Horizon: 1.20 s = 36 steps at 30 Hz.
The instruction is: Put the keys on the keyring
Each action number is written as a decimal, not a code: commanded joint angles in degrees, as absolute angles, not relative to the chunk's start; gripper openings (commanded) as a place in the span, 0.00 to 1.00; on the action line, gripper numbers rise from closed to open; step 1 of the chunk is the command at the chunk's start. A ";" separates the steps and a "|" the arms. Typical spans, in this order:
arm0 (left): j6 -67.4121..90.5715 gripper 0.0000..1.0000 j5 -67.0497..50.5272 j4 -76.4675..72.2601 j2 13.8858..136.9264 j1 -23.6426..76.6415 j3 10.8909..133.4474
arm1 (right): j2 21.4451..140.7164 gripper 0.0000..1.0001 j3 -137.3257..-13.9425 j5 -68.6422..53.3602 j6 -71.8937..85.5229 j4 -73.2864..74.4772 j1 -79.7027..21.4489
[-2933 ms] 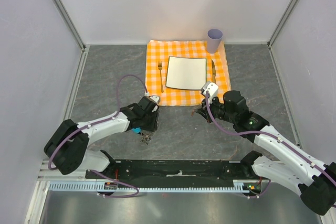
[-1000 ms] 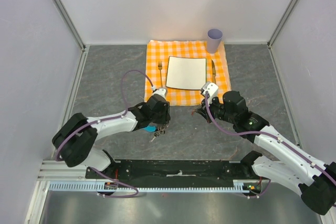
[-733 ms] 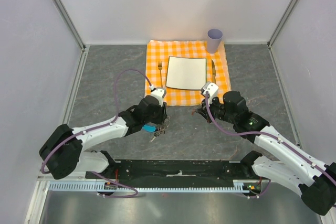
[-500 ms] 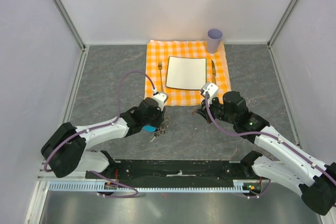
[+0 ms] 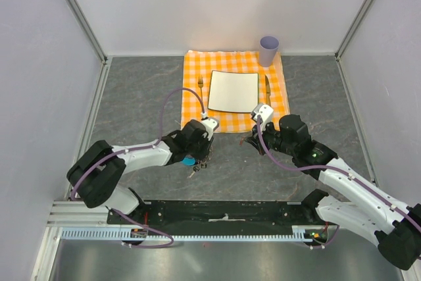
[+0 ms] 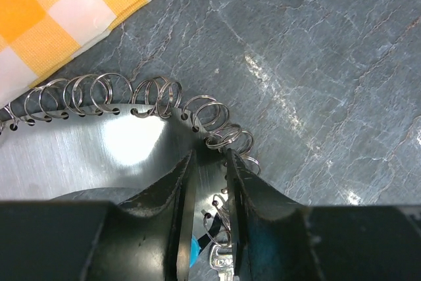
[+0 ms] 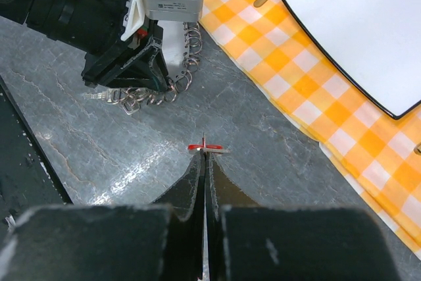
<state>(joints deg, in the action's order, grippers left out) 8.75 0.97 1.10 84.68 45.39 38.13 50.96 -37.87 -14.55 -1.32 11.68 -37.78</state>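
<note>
between right jaws — key (image 7: 205, 148) held crosswise (blade rightward, wrist view)

Plate (image 5: 233, 91) on cloth (image 5: 195, 64); fork (image 5: 200, 93) left, knife (image 5: 268, 89) right; keyring (image 6: 158, 99) before.

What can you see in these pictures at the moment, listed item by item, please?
checked fabric cloth: one, orange and white, far middle of the grey stone-patterned table.
flat square plate: one, white with dark rim, centred on the cloth.
metal fork: one, gold-coloured, on the cloth left of the plate.
metal knife: one, gold-coloured, on the cloth right of the plate.
round cup: one, lilac, cloth's far right corner.
shiny metal keyring with a blue tab: one, silvery, many small rings, just off the cloth's near edge.
small red-headed key: one, pinched in the right end effector.
left end effector: black, fingers narrowly apart at the keyring; grip unclear.
right end effector: black, shut on the key.
</note>
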 commanded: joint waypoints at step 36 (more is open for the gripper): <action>8.96 0.02 -5.62 1.15 76.83 45.70 41.93 | 51.59 0.00 -37.79 -15.56 -1.85 10.28 -38.23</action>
<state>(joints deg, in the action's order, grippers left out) 7.03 -3.66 2.68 85.14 45.45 42.46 51.62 -37.87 -14.74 -1.34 11.66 -37.95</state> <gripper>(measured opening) 0.027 0.007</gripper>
